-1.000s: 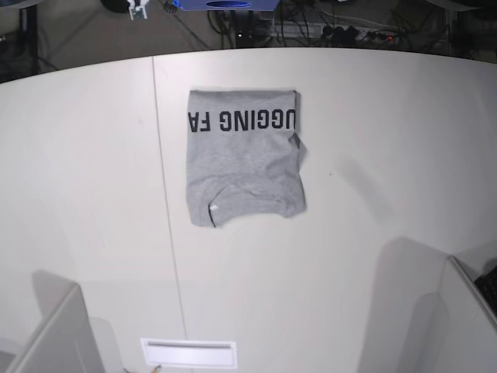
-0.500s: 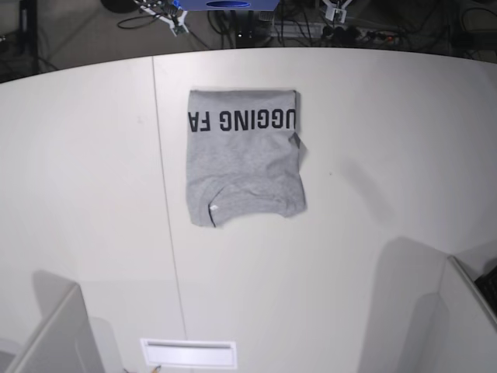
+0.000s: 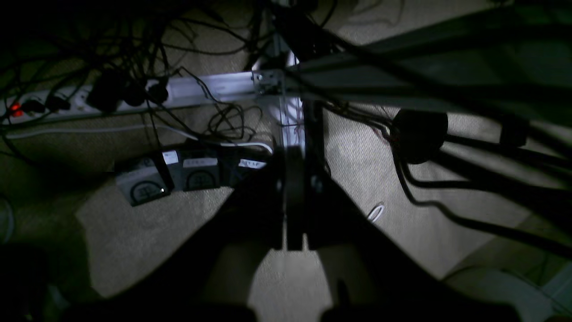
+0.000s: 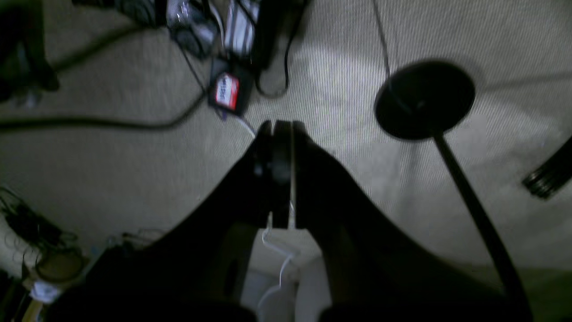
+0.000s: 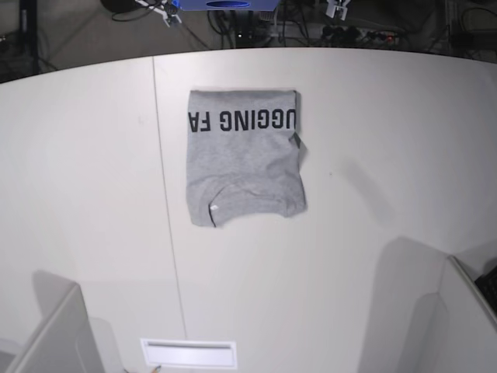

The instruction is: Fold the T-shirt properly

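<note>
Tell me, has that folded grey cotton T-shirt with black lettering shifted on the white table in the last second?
No. The folded grey cotton T-shirt lies where it did, its left edge equally near the seam in the white table.

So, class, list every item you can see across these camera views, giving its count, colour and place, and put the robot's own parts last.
T-shirt: one, heather grey with black lettering, folded, lying on the table.
Table: one, off-white, fills the base view.
Power strip: one, white, on the carpet among black cables.
Round stand base: one, black, on the carpet.
Left gripper: one, black, shut, empty, over the floor.
Right gripper: one, black, shut, empty, over the floor.
</note>
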Action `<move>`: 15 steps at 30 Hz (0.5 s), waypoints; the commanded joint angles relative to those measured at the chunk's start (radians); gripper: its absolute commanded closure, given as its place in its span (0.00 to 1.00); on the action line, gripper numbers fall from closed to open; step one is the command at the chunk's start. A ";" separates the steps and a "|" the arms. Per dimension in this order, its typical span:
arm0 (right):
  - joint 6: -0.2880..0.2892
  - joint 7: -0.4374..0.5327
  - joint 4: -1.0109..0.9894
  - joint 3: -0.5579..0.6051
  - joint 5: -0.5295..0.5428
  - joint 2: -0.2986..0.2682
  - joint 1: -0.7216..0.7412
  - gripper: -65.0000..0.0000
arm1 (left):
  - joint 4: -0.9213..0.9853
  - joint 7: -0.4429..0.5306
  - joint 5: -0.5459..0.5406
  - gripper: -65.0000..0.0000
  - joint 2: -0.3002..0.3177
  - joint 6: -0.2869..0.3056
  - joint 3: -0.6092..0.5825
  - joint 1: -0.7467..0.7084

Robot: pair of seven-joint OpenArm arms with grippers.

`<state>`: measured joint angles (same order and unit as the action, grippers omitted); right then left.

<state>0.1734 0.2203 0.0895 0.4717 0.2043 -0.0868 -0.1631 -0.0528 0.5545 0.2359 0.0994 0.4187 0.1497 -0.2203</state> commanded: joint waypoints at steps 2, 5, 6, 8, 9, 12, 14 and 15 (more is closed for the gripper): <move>0.002 0.004 -0.003 0.000 -0.003 -0.017 -0.006 1.00 | -0.002 0.011 0.001 1.00 0.000 0.009 0.000 -0.017; 0.002 0.006 -0.003 0.002 -0.003 -0.017 -0.006 1.00 | -0.008 0.011 -0.069 1.00 -0.013 0.009 0.000 -0.008; 0.002 0.004 -0.003 0.002 -0.003 -0.017 -0.005 1.00 | -0.008 0.011 -0.097 1.00 -0.013 0.009 0.000 -0.004; 0.002 0.001 -0.004 -0.001 -0.003 -0.017 -0.003 1.00 | -0.008 0.006 -0.154 1.00 -0.013 0.009 0.000 -0.004; 0.002 0.001 -0.004 -0.003 -0.003 -0.017 -0.003 1.00 | -0.008 0.006 -0.174 1.00 -0.013 0.009 0.000 -0.004; 0.001 0.001 -0.004 -0.004 0.001 -0.008 -0.006 1.00 | -0.002 0.005 -0.200 1.00 -0.014 0.009 -0.009 -0.004; 0.001 0.008 -0.003 -0.004 0.001 0.008 -0.020 1.00 | -0.002 0.005 -0.198 1.00 -0.016 0.009 -0.011 -0.009; 0.001 0.008 0.000 -0.003 0.001 0.012 -0.023 1.00 | 0.000 0.005 -0.198 1.00 -0.016 0.009 -0.011 -0.012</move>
<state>0.1688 0.2256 0.0879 0.4686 0.2050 -0.0772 -0.1741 -0.0559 0.5529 0.0357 0.0830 0.4206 0.1421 -0.2207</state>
